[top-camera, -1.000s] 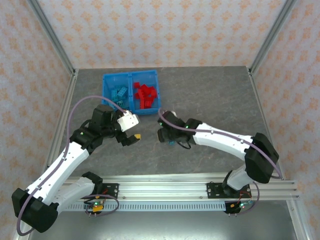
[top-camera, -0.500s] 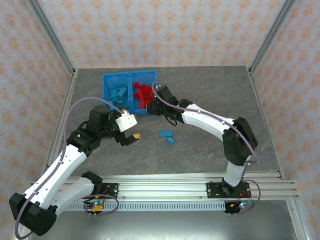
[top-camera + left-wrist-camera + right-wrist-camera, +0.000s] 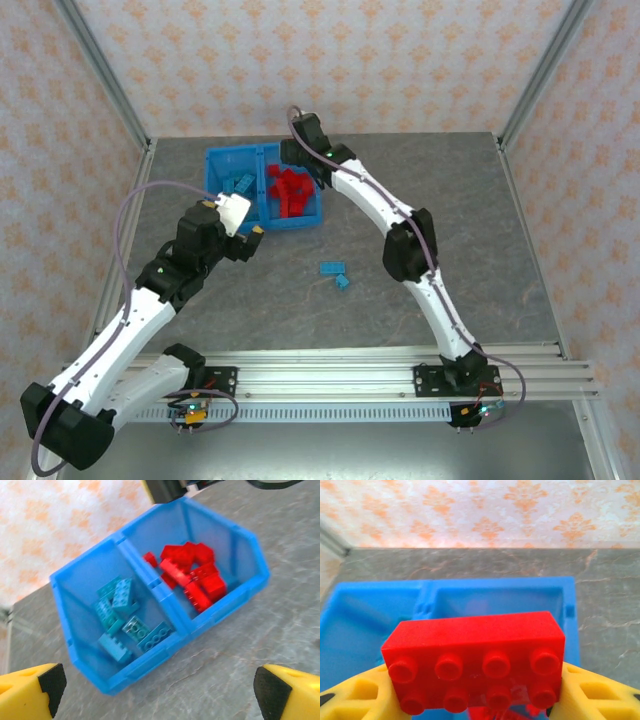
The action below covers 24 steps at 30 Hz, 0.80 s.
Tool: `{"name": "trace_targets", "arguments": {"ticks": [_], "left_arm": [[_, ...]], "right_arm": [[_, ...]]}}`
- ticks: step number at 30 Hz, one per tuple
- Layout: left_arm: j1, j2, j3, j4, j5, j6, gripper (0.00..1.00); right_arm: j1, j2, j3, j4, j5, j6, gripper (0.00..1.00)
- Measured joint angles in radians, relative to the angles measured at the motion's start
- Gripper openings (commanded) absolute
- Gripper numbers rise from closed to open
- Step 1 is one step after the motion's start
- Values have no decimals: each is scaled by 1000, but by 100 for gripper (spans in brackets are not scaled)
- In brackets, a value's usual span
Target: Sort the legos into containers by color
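The right gripper (image 3: 476,692) is clamped on a red brick (image 3: 475,655). The brick lies crosswise between the jaws with its studs toward the wrist camera. Its short ends press against the yellow fingers (image 3: 592,695), and it fills the whole gap between them. From above, this gripper sits over the far edge of the bin (image 3: 209,185), on the side of the right compartment. In the wrist view the brick hangs above that compartment, to the right of the divider (image 3: 425,600).

The right compartment holds a heap of red bricks (image 3: 289,190), and the left one holds teal bricks (image 3: 120,615). Two loose teal bricks (image 3: 332,268) lie on the table (image 3: 470,200), near each other and well apart from the bin and from both grippers.

The left gripper (image 3: 157,690) stands released, its jaws spread wide with nothing between them. It hovers just beside the bin's near left corner, facing the bin.
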Motion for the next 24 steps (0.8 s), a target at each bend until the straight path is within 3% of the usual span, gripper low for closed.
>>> {"name": "trace_targets", "arguments": {"ticks": [7,13,17,24], "left_arm": [[53,26,21,3,-82,-157,100],[98,105,128,-63,-121,-261,100],[113,132,149,-85,-153,-296,98],[122,173,149,-97,-156,-306,98]], "right_arm": [[-7,66,86,-51,-21,-39,63],[-1,20,85,-94,-35,-65,70],[-1,-64,50,-99,-46,-77,84],[-2,-183,46,-100,-92,-107,89]]}}
